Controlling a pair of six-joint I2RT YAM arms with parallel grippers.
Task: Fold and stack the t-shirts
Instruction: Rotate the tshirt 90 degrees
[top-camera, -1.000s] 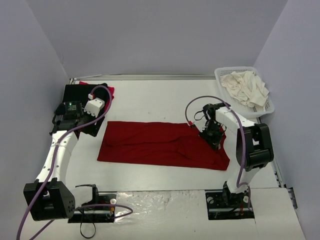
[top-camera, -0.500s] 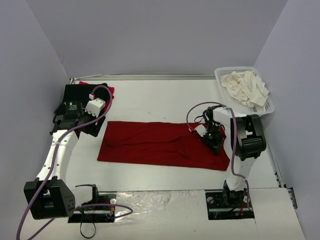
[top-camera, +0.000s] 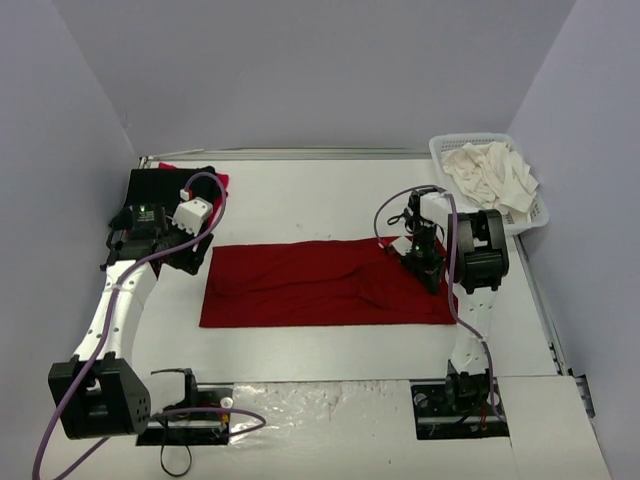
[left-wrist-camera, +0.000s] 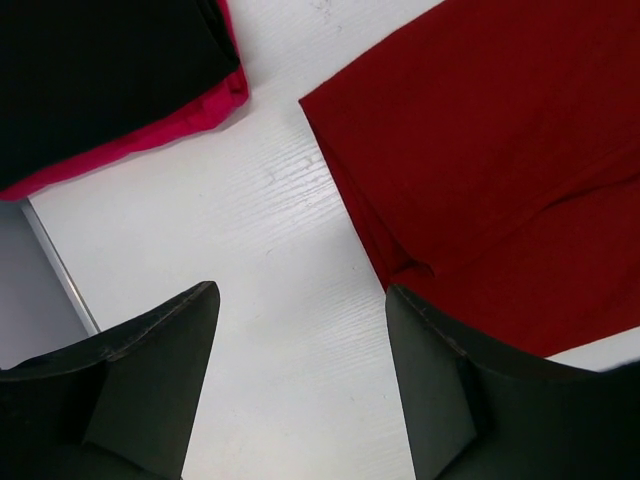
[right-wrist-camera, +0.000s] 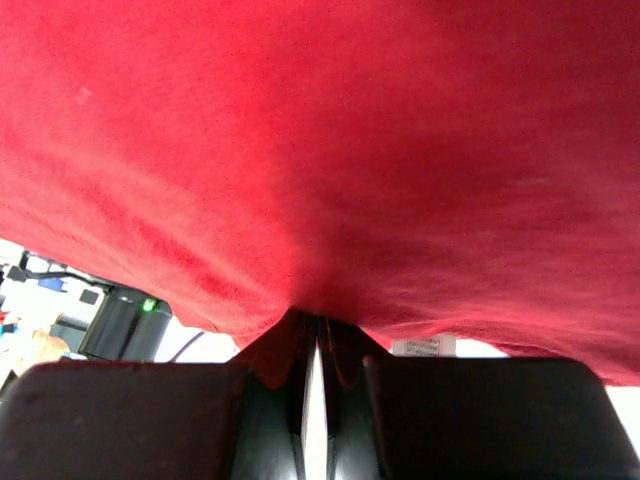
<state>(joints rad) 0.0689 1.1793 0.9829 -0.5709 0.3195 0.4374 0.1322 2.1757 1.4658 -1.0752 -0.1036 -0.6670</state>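
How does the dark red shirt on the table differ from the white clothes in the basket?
The dark red shirt lies flat in a long strip on the table; the white clothes sit crumpled in the basket. The right gripper is shut on the dark red shirt's end; nothing holds the white clothes. Both are soft cloth.

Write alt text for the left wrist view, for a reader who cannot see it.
The open left pincer hovers over the white table, its two dark fingers apart with nothing between them. A dark red t-shirt lies flat to the right; at upper left a black t-shirt rests on a bright red t-shirt.
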